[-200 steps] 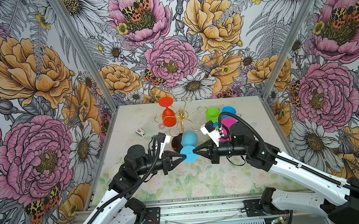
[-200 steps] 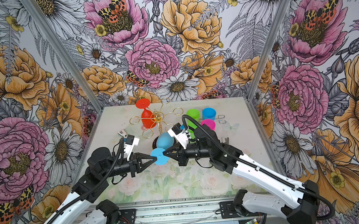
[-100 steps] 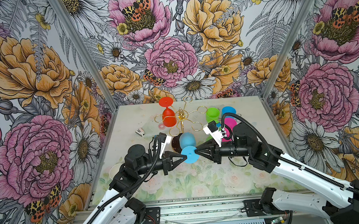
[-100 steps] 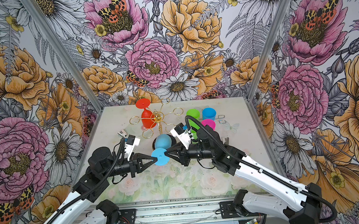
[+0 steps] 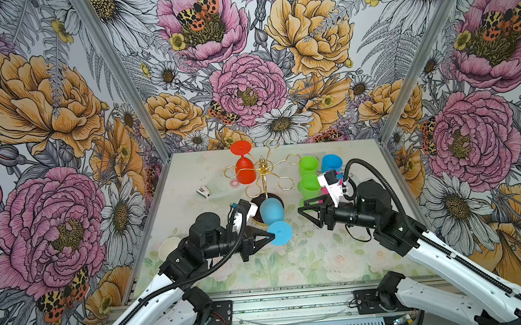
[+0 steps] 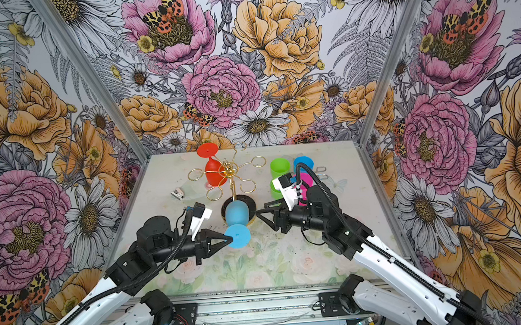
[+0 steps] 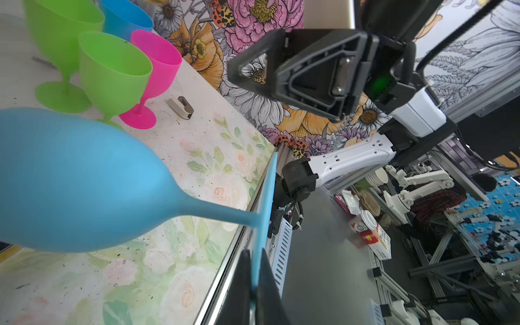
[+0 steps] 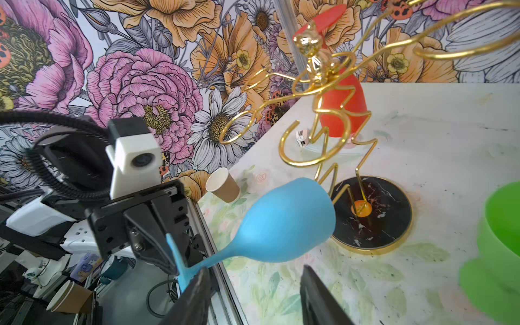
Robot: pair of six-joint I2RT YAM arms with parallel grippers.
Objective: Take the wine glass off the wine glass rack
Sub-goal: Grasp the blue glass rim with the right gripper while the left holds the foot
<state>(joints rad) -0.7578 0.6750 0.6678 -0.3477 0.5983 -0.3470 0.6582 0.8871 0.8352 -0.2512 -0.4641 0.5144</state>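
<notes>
No text, label, brand, number or sign can be read in any view. The small white clip (image 5: 204, 192) lying on the desk (image 5: 322, 259) near the wine glass rack (image 5: 262, 167) shows a dark mark in the right wrist view (image 8: 301, 138), too small to make out. In the left wrist view, a white cup (image 7: 363, 223) beyond the desk's edge carries a small print, too blurred to read.
</notes>
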